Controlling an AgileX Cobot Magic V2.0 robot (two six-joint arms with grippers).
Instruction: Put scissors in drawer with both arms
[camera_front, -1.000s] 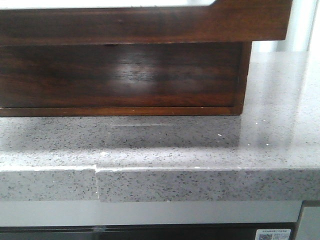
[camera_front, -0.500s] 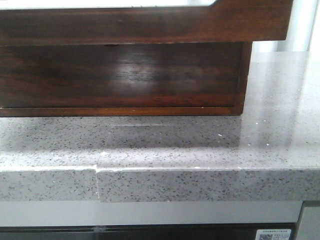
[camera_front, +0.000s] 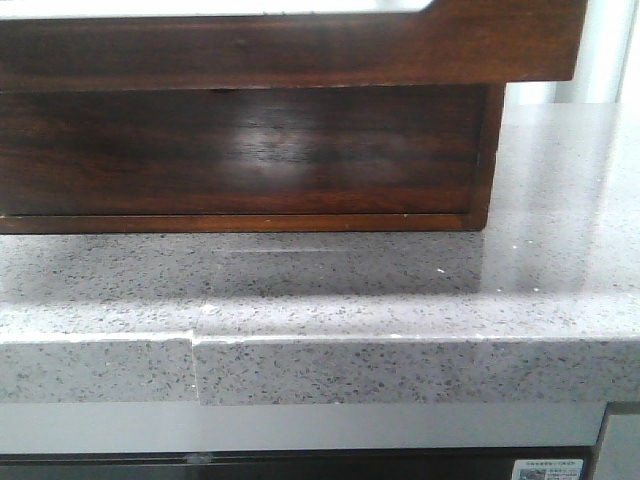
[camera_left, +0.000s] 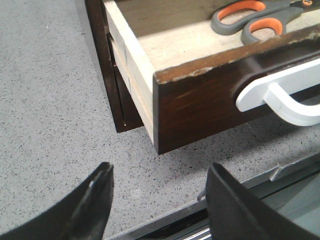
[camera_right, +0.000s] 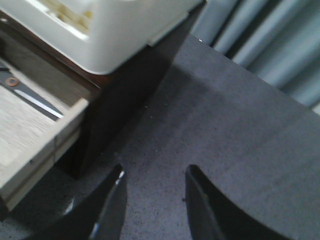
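Drawer (camera_left: 200, 105) pulled out over the speckled grey bench (camera_left: 50, 100). Scissors (camera_left: 255, 20) lie inside it, orange-lined handles toward the drawer's left side, blades (camera_right: 30, 97) pointing right. Left claw (camera_left: 160, 200) wide, holding nothing, hovering just ahead of the drawer's front corner, white handle (camera_left: 280, 97) beyond it. Right claw (camera_right: 155, 200) spread, holding nothing, over bare bench beside the cabinet (camera_right: 130, 85).

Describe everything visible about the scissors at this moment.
The scissors lie flat on the pale wood floor inside the open drawer, near its front. Grey handles with orange-lined finger loops show in the left wrist view; the right wrist view shows the metal blades and a coppery pivot screw, blades closed. Nothing grips them: both tools are open and away from the drawer, over the counter.
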